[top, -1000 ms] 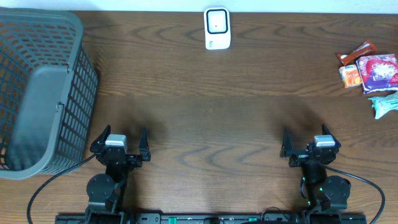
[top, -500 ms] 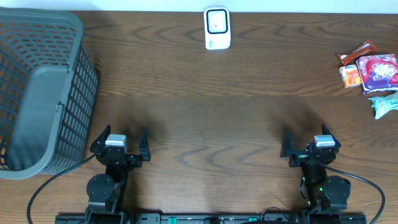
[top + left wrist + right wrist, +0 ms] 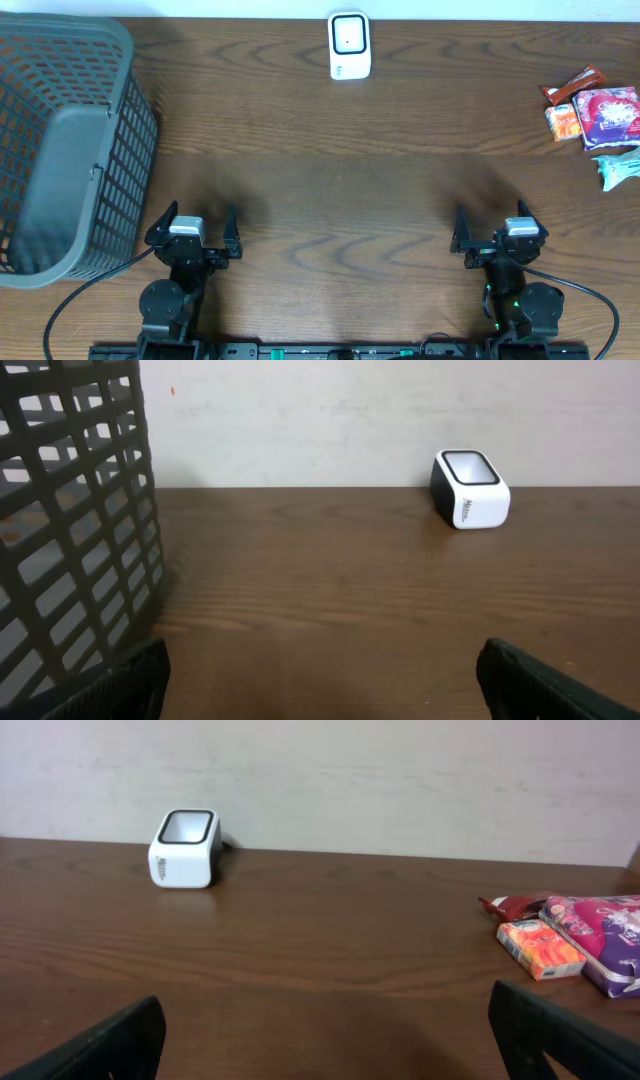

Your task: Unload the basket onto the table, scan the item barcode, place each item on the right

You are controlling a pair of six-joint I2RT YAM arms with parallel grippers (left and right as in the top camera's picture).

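Note:
A white barcode scanner (image 3: 349, 45) with a dark window stands at the table's far edge, seen also in the left wrist view (image 3: 470, 489) and the right wrist view (image 3: 184, 848). Snack items lie at the far right: an orange packet (image 3: 562, 121) (image 3: 539, 948), a pink bag (image 3: 607, 114) (image 3: 606, 941), a red wrapper (image 3: 573, 84) and a pale green packet (image 3: 617, 166). My left gripper (image 3: 193, 226) (image 3: 322, 682) rests open near the front left, nothing between its fingers. My right gripper (image 3: 494, 226) (image 3: 330, 1042) rests open near the front right, also empty.
A large grey plastic basket (image 3: 60, 150) (image 3: 70, 530) fills the left side of the table, close beside my left gripper. Bare dark wood table (image 3: 340, 170) lies between the grippers and the scanner. A pale wall rises behind the table.

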